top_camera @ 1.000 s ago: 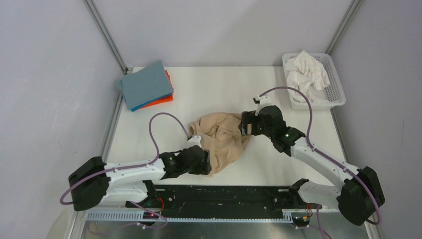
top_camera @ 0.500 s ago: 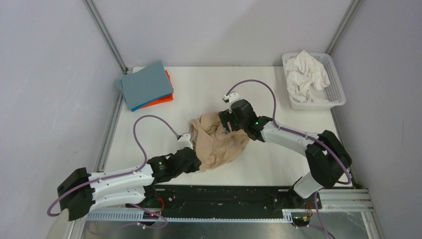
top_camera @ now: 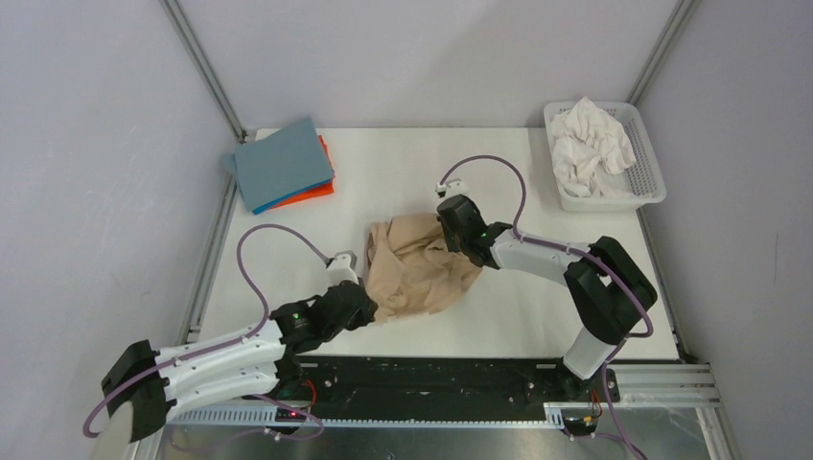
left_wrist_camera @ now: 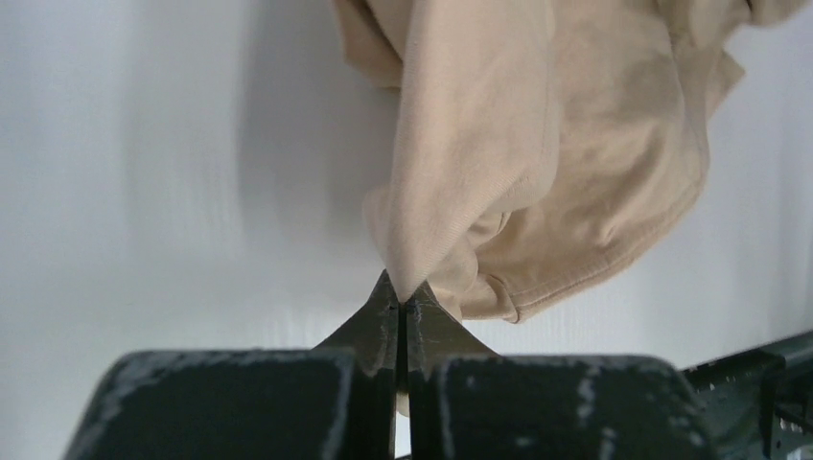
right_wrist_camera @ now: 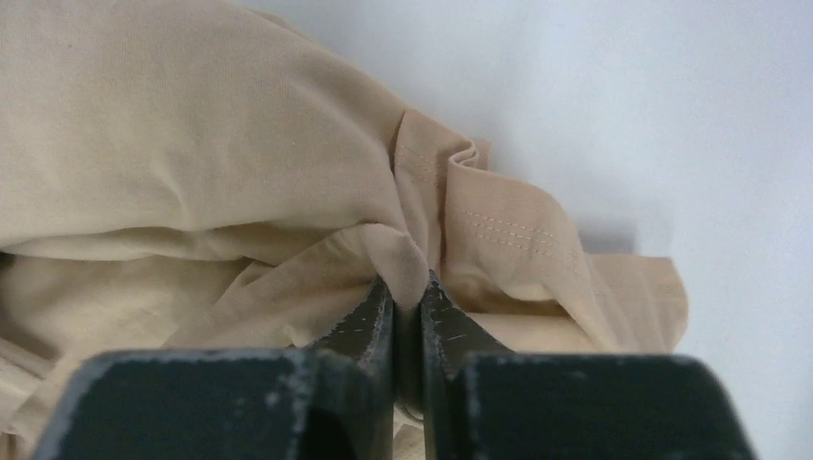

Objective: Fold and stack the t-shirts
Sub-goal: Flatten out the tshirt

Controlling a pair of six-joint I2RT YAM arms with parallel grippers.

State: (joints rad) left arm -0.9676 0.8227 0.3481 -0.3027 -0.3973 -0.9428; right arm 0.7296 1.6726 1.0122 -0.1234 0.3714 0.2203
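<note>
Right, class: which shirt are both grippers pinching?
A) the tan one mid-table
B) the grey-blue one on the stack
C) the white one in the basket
A: the wrist views show the left gripper and right gripper each shut on the tan shirt.

The left arm [top_camera: 220, 350] and right arm [top_camera: 537, 254] share white shells, black joints and looping purple cables [top_camera: 484, 157].

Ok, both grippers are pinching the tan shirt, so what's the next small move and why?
Probably lift both grippers slightly and draw them apart to spread the tan shirt. The left gripper is shut on a fold at its near edge, the right gripper on a fold by a stitched hem, and the shirt lies bunched on the table, too crumpled to fold.
</note>
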